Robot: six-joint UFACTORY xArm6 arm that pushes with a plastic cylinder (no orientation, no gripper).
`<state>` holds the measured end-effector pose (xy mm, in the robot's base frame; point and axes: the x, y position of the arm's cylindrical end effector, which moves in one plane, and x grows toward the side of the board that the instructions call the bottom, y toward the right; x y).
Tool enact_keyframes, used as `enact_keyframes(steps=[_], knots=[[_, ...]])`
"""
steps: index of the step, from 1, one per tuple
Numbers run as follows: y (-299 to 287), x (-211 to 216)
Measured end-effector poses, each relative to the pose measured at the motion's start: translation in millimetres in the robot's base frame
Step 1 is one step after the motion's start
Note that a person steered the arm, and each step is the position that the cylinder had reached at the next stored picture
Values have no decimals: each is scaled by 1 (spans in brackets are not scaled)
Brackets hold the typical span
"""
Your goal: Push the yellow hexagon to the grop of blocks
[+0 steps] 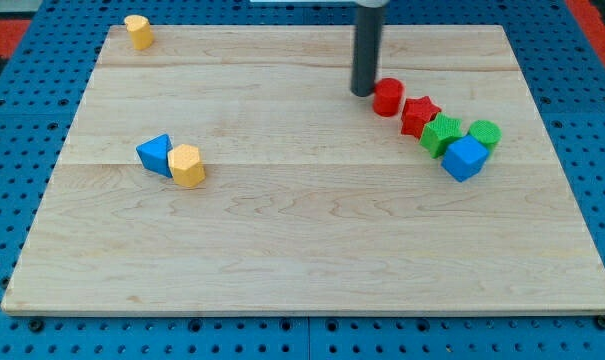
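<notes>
The yellow hexagon [187, 165] lies on the wooden tabletop [302, 250] in the view's left half, about midway between the view's top and bottom. A blue triangular block [155, 154] touches it on the view's left side. Well apart from both, at the tabletop's upper left corner, sits a second yellow block [138, 31], its shape hard to make out.

The group of blocks is across the tabletop on the view's right, running in a slanted line: a red cylinder [388, 97] at the upper end, then a red star [419, 114], a green star-like block [442, 134], a green cylinder [484, 134] and a blue cube [465, 158] at the lower end, each touching or just beside its neighbour.

The tool is a plain dark rod with nothing to clench or release, and it holds nothing. My tip [364, 93] stands on the tabletop just beside the red cylinder, at that block's left, touching or nearly so. The yellow hexagon is well apart from my tip, far toward the view's left and somewhat lower

No containers appear; all 8 blocks rest directly on the tabletop
</notes>
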<state>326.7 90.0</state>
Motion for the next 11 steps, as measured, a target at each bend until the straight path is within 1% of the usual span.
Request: enact_keyframes(steps=[1, 2, 3, 4, 5, 6, 7, 8, 9, 10, 11], knots=[[1, 0], [28, 2], [26, 18], [-76, 6], [-200, 6], [-315, 15], [-338, 106], [-297, 123], [-228, 141], [-205, 131], [-214, 94]])
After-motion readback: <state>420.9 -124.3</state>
